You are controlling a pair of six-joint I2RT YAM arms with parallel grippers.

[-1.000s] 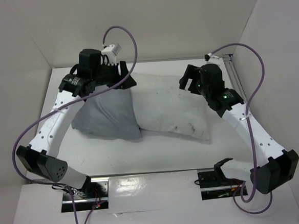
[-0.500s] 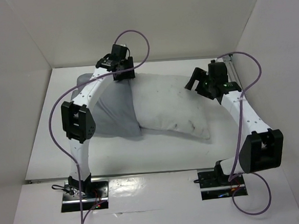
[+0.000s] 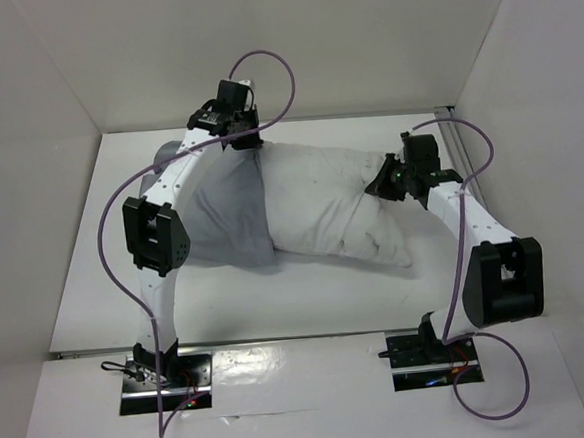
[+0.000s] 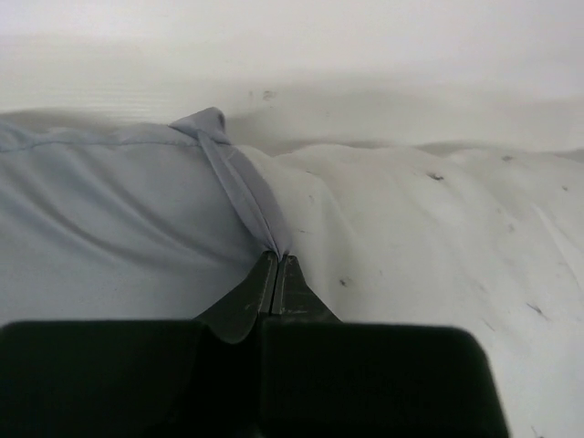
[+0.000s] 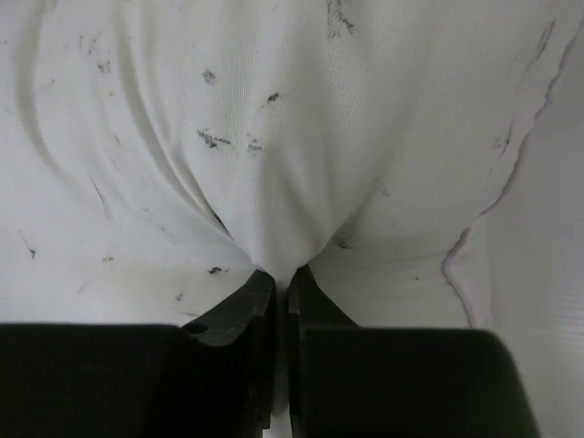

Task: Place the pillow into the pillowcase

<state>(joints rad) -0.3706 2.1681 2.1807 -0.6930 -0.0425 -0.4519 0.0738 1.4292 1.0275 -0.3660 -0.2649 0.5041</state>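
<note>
Both grippers have closed within the last second, and the right gripper (image 3: 383, 186) has dropped from above the pillow (image 3: 321, 202) onto its right end.

Nearest the arm bases is a bare strip of table (image 3: 308, 298). Beyond it the pillow lies with its long axis running left to right. Its left part is already inside the pillowcase (image 3: 226, 214), whose open mouth faces right.

At mid-depth, the right gripper is nearly shut and pinches a tuck of the white speckled fabric at the uncovered end.

Farthest back, the left gripper (image 3: 239, 143) is fully shut on the grey hem at the far edge of the mouth, where grey meets white.

The two holds lie roughly along the pillow's length, mouth to the left and free end to the right. The coming move probably depends on that line: the pillow pushed leftward, or the case drawn rightward over it. Only the far side of the mouth is held, so the near hem may drag.
</note>
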